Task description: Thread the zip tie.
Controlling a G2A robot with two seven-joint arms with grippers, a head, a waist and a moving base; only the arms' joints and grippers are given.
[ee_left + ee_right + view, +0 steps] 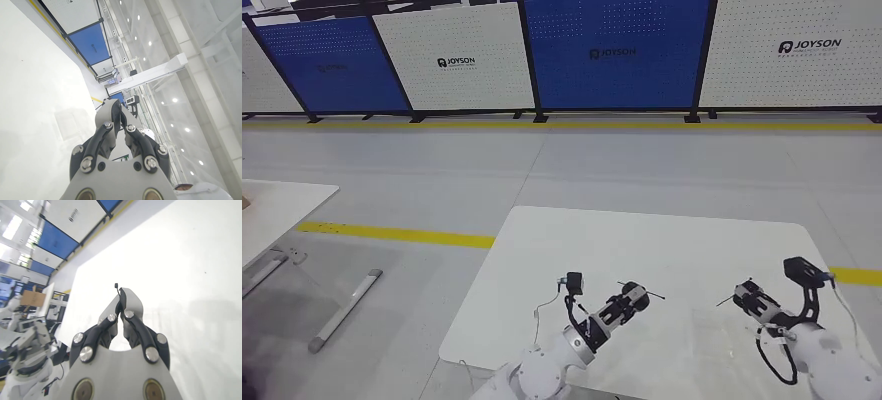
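**Two black ends, tip to tip across a gap**

Both arms hang over the near half of the white surface [662,240], and each has something thin and black pinched in it. The right jaws are closed on the zip tie [117,291]. In the right wrist view its small square head [116,285] pokes just past the fingertips, running in line with the fingers. From above, that end [724,300] points away from the other arm, the thin other end toward it. The left jaws are closed too, gripping a black strip [652,294] that lies crosswise through their tips, its free end aimed toward the right arm. I can't tell whether that strip is the tail of the same tie or a second one, as nothing black shows in the stretch between them.

What the next move turns on, I'd say, is that stretch. The two free ends lie roughly on one side-to-side line, tip facing tip, near but not touching. A tail has to find a very small opening in the head, so lining them up looks more demanding than closing the distance. Neither arm is nearer, since the gap sits midway between them.

The left arm [577,340] comes up from the near edge, its forearm angled in toward the middle. The right arm [802,350] bends in from the opposite side, its jaws turned toward its partner.
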